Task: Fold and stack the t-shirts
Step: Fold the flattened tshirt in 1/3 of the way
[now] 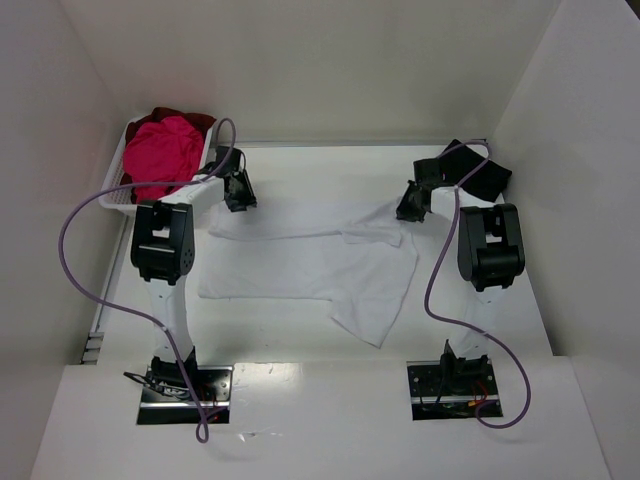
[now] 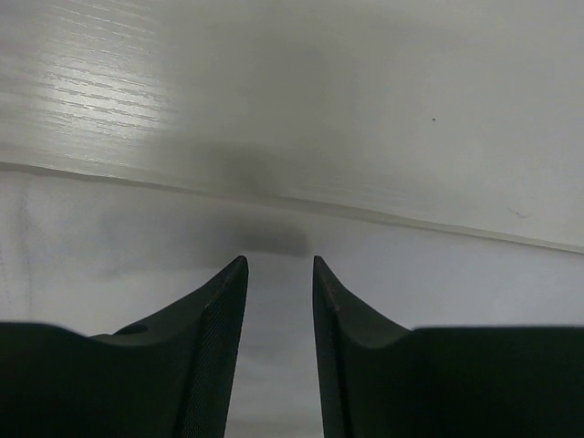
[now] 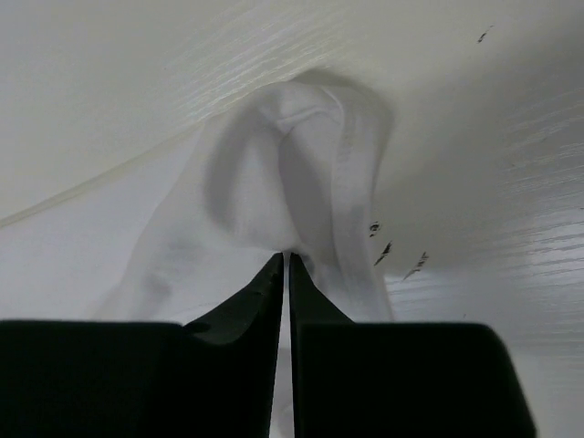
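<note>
At the far left of the bench (image 1: 270,335) stands the basket (image 1: 112,196). In it lie the pink t-shirt (image 1: 160,152) and, behind it, the dark red t-shirt (image 1: 196,121), both not yet folded. Just beside the basket, the left hand (image 1: 238,196) is low over the far left corner of the white t-shirt (image 1: 300,265), which lies spread in the middle of the bench. In the left wrist view its fingers (image 2: 210,328) stand apart with a narrow gap, so this hand is open. Everything under it is white, and I cannot tell if cloth is between the tips. Further right, the right hand (image 1: 410,207) is at the far right corner of the same shirt. Its fingers (image 3: 319,310) are almost together and a bunch of white cloth rises from the tips, so it is closed on the white t-shirt. At the far right, behind this arm, lies what seems to be the black t-shirt (image 1: 488,178).

The step in hand is, I think, to take both far corners for the first fold. To do it well, the left hand should go down until the hem is really between its tips before it closes, because an empty grip would leave the shirt pulled on one side only. Then both hands should lift together, at equal height, with the edge stretched between them, so that the cloth comes over flat and without new wrinkles.
</note>
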Controlling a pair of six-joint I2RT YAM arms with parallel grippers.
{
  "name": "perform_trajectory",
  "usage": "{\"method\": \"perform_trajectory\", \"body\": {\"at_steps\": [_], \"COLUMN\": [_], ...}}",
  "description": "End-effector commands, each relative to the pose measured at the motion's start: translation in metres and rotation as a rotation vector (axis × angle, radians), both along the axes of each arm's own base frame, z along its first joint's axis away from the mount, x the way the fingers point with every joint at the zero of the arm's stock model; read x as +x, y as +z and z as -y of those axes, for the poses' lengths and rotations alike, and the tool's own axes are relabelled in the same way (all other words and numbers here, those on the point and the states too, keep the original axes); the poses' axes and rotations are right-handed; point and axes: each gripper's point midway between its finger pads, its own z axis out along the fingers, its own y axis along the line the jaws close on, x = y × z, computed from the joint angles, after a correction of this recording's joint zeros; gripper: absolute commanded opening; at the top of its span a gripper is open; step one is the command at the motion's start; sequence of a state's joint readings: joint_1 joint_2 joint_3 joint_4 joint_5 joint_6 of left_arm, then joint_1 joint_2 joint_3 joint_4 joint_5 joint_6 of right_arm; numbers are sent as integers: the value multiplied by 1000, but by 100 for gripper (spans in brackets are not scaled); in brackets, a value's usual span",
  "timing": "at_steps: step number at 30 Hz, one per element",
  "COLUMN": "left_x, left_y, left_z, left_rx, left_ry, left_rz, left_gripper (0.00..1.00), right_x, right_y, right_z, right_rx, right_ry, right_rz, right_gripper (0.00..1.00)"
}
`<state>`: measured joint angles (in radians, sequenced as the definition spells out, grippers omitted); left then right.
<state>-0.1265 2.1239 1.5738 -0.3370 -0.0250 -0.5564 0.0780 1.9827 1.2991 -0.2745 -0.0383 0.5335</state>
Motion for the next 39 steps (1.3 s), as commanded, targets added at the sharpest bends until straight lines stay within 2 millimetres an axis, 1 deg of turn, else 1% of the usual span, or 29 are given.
{"method": "perform_trajectory", "body": {"at_steps": [1,2,4,5,6,7,8,9,10,12,13,14,15,16,17,19,20,21,22,24,25,27,28,30,31,34,37,38,39], "left_x": [11,11,11,10,10,10,10,10,10,9,9,9,8,9,6,5,5,3,3,2,2,2,1,2,1,4,2,1,2], "left_y": [-1,-1,-1,-6,-6,-6,-6,-6,-6,-11,-11,-11,-16,-16,-22,-26,-26,-28,-28,-32,-32,-32,-37,-35,-39,-36,-37,-41,-42], "left_z": [1,1,1,-1,-1,-1,-1,-1,-1,-1,-1,-1,-1,-3,-3,-3,-3,-5,-5,-7,-7,-7,-7,-7,-7,-7,-7,-7,-12], "left_rx": [4,4,4,13,13,13,13,13,13,14,14,14,15,23,26,27,27,37,37,46,46,46,47,47,49,47,49,50,50], "left_ry": [16,16,16,21,21,21,21,21,21,21,21,21,21,26,26,26,26,32,32,37,37,37,37,37,37,37,37,37,46], "left_rz": [15,15,15,7,7,7,7,7,7,-2,-2,-2,-13,-12,-30,-39,-39,-47,-47,-55,-55,-55,-64,-64,-73,-64,-73,-82,-83], "left_gripper": [42,42,42,42,42,46,54,56,58,59,60,60,60,60,60,58,57,55,55,55,55,55,55,55,55,55,55,55,55], "right_x": [-9,-7,-11,-11,-11,-13,-12,-14,-10,-10,-9,-9,-9,-9,-10,-10,-11,-14,-14,-19,-16,-13,-16,-13,-16,-25,-27,-31,-35], "right_y": [-8,-5,-11,-11,-11,-12,-7,-6,2,4,9,9,9,9,5,2,-2,-8,-8,-15,-14,-15,-16,-15,-17,-21,-8,-12,-10], "right_z": [18,17,18,18,18,18,18,18,18,16,14,14,14,14,13,13,13,13,13,16,15,15,16,15,18,26,30,32,37], "right_rx": [-66,-66,-68,-68,-68,-69,-68,-68,-65,-57,-47,-47,-47,-47,-47,-47,-48,-50,-50,-61,-61,-60,-62,-62,-74,-111,-124,-132,-132], "right_ry": [-40,-40,-39,-39,-39,-39,-39,-39,-40,-35,-30,-30,-30,-30,-15,-15,-15,-14,-14,-21,-21,-21,-21,-21,-27,-57,-78,-92,-101], "right_rz": [-28,-25,-48,-48,-48,-57,-45,-46,-16,-6,4,4,4,4,-6,-17,-26,-46,-46,-65,-53,-51,-66,-68,-83,-123,-102,-115,-120], "right_gripper": [3,3,1,1,4,10,27,35,41,58,65,67,69,69,67,60,57,49,45,36,31,24,22,13,9,8,8,8,8]}}
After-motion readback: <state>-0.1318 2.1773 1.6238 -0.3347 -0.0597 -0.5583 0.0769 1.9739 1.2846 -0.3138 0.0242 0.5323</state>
